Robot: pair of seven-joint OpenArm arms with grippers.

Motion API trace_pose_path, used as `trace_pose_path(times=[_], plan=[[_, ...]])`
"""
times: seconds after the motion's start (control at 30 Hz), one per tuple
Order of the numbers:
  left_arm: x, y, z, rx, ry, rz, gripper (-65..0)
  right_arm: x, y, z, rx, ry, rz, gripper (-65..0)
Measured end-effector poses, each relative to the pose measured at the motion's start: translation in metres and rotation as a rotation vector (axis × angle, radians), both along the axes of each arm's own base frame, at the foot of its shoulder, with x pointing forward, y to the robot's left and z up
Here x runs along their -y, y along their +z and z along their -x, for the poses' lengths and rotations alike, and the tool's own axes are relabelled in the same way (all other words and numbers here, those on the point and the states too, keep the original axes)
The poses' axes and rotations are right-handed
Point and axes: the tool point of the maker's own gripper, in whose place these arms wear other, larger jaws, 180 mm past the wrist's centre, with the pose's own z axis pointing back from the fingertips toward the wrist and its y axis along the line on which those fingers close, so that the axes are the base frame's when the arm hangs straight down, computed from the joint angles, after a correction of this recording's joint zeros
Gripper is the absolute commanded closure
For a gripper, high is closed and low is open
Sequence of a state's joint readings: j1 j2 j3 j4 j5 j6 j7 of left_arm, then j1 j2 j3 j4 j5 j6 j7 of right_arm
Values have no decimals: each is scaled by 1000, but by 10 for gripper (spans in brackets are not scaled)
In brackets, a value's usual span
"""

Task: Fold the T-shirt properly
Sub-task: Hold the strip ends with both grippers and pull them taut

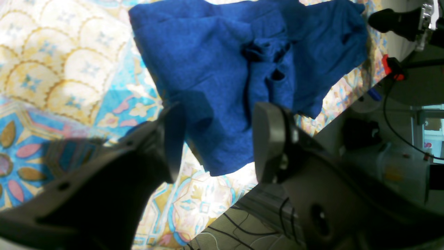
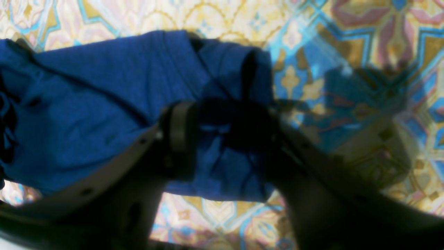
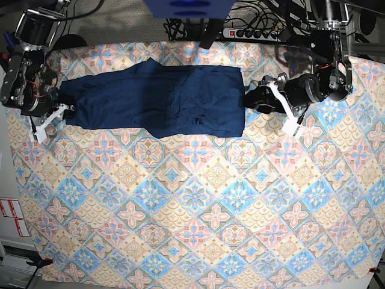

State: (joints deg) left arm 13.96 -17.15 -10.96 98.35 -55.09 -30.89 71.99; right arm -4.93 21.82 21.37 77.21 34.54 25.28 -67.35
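Note:
The T-shirt (image 3: 156,99) lies as a long dark blue band across the far part of the table, with wrinkles near its middle. My left gripper (image 3: 255,100) hovers just off the shirt's right end. In the left wrist view it (image 1: 215,142) is open, and a corner of the T-shirt (image 1: 215,69) shows through the gap. My right gripper (image 3: 57,113) is at the shirt's left end. In the right wrist view its jaws (image 2: 225,139) stand apart astride the bunched end of the T-shirt (image 2: 104,104), which rests on the cloth.
A patterned tablecloth (image 3: 192,211) covers the table. The table's far edge (image 1: 263,184) runs close behind the shirt, with cables and a power strip (image 3: 252,31) beyond it. The right arm's dark end (image 1: 388,19) shows in the left wrist view.

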Motion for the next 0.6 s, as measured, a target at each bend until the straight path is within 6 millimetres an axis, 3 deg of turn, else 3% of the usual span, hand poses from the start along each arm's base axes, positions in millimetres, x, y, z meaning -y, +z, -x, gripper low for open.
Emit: trace_pose_path(times=[0.13,0.43,0.6], plan=[[0,0,0,0,0,0,-308,3,0,4,-16,11,13,-382],[0,0,0,0,0,0,-308,1,-3,11,-61,21,1,-386],[0,1,-1,3,0,0,-308,-21,-2,4,-35,48,-83,-386]])
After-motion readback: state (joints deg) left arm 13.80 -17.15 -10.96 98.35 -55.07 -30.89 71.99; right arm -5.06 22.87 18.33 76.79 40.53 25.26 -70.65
